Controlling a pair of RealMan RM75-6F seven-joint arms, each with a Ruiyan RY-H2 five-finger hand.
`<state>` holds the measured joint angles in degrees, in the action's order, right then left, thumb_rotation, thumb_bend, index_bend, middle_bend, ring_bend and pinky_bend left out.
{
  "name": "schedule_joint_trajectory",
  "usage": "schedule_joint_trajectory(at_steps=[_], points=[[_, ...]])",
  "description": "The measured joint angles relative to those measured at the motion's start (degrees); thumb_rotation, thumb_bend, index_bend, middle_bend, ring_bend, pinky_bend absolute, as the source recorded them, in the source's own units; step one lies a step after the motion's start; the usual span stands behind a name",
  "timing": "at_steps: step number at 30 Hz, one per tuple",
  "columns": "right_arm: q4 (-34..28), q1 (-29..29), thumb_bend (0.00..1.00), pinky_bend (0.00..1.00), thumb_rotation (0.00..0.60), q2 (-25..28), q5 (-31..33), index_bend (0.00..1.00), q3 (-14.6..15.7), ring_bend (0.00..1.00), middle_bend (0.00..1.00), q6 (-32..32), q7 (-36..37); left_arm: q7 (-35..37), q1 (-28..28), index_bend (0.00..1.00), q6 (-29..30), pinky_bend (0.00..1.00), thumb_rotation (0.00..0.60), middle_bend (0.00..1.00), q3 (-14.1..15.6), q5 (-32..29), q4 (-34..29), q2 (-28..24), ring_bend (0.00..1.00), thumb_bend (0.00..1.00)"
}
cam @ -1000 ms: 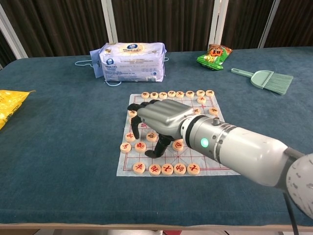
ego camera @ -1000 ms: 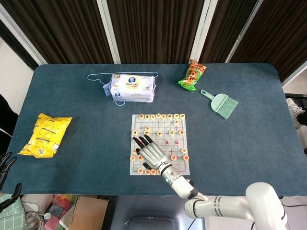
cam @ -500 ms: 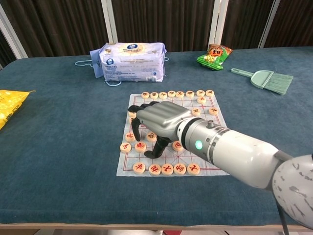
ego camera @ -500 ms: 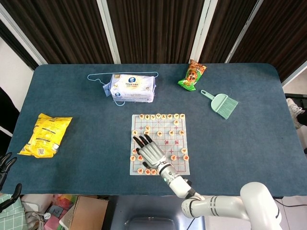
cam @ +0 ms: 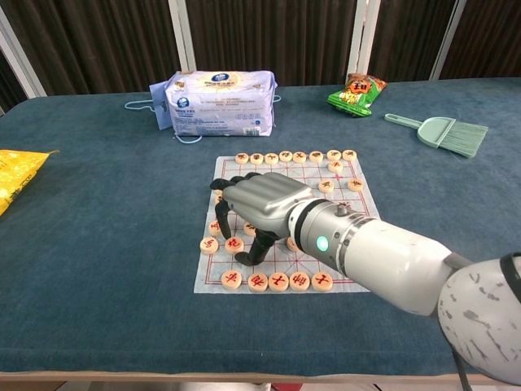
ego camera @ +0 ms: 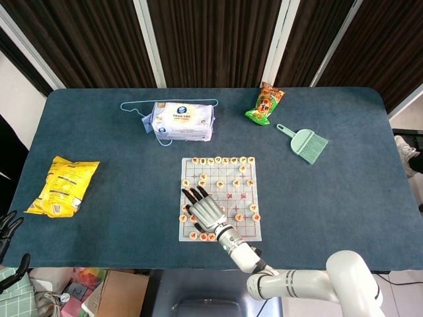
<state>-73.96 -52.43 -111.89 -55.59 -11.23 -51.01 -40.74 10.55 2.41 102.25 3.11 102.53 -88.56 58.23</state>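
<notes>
The left hand (ego camera: 8, 228) hangs open just off the table's near-left edge, well away, while the right hand (cam: 259, 204) arches spread fingers onto the chess pieces (cam: 234, 243) on the board's (cam: 368, 200) near-left, holding none.

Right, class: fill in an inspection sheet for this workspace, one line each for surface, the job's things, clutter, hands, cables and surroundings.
Surface: dark blue cloth-covered table.
Job's things: paper Chinese chess board near the front edge, with round wooden chess pieces set on it.
Clutter: tissue pack, light blue clothes hanger under it, yellow snack bag, green snack bag, green hand brush.
Hands: right hand arched over the board's left half, fingertips down among the pieces; whether it pinches one cannot be told. Left hand off the table's left edge, fingers apart, holding nothing.
Cables: none on the table.
Surroundings: dark curtains with white posts behind.
</notes>
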Motion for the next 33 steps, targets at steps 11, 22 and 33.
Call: schedule_joint_trajectory(at_steps=[11, 22, 33], points=[[-0.7, 0.0, 0.47, 0.0, 0.6, 0.5, -0.6, 0.63, 0.2, 0.0, 0.05, -0.9, 0.8, 0.1, 0.1, 0.0, 0.0, 0.06, 0.6, 0.0, 0.0, 0.0, 0.0, -0.1, 0.0, 0.46], [-3.8, 0.6, 0.47, 0.0, 0.6, 3.6, 0.1, 0.63, -3.1, 0.0, 0.06, -2.8, 4.2, -0.5, 0.1, 0.0, -0.1, 0.06, 0.6, 0.0, 0.0, -0.1, -0.2, 0.1, 0.0, 0.45], [5.5, -3.8, 0.47, 0.0, 0.6, -0.2, 4.8, 0.63, -6.8, 0.0, 0.07, 0.1, 4.8, -0.6, 0.0, 0.0, -0.5, 0.06, 0.6, 0.0, -0.3, -1.0, -0.3, 0.1, 0.0, 0.46]])
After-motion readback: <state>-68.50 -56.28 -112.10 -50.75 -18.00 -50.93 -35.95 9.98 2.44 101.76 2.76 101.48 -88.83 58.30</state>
